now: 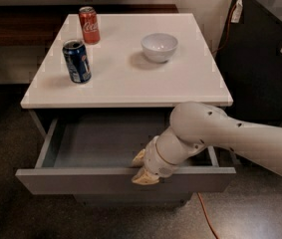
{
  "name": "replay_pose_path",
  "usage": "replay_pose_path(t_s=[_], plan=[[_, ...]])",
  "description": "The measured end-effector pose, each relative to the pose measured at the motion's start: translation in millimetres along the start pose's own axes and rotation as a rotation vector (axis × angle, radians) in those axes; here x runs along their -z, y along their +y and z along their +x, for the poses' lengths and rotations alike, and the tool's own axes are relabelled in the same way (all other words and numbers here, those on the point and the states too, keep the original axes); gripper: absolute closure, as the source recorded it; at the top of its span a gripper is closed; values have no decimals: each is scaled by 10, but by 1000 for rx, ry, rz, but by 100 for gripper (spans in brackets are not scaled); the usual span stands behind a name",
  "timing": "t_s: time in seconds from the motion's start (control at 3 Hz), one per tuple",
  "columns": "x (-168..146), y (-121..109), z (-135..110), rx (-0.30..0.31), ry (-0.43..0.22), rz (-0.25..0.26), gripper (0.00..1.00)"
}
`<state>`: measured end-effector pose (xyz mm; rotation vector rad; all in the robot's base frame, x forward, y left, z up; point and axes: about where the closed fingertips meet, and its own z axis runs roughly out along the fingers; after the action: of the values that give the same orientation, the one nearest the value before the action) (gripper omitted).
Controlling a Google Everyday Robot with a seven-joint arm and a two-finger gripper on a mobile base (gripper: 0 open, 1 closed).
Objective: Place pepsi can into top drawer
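Note:
The pepsi can [76, 61] stands upright on the white tabletop [130, 78], near its front left. The top drawer [95, 180] is pulled open below the tabletop, and its grey interior [100, 143] holds nothing. My gripper [141, 169] is at the top edge of the drawer's front panel, right of its middle. One tan fingertip [139, 158] is inside the drawer and the other is over the front face, so it pinches the panel. My white arm reaches in from the right.
A red Coca-Cola can [89, 25] stands at the table's back left. A white bowl [159, 46] sits at the back middle. A dark cabinet [265, 59] stands close on the right. An orange cable [205, 218] lies on the floor. A lower drawer [130, 200] shows beneath.

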<state>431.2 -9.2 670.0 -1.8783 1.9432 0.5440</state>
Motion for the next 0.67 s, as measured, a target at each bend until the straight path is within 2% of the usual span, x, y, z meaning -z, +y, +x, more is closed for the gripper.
replay_pose_path(t_s=[0.33,0.67], plan=[[15,44,-15,-1,-6,-6,100],[87,213,-77,-4,-28,-23,100]])
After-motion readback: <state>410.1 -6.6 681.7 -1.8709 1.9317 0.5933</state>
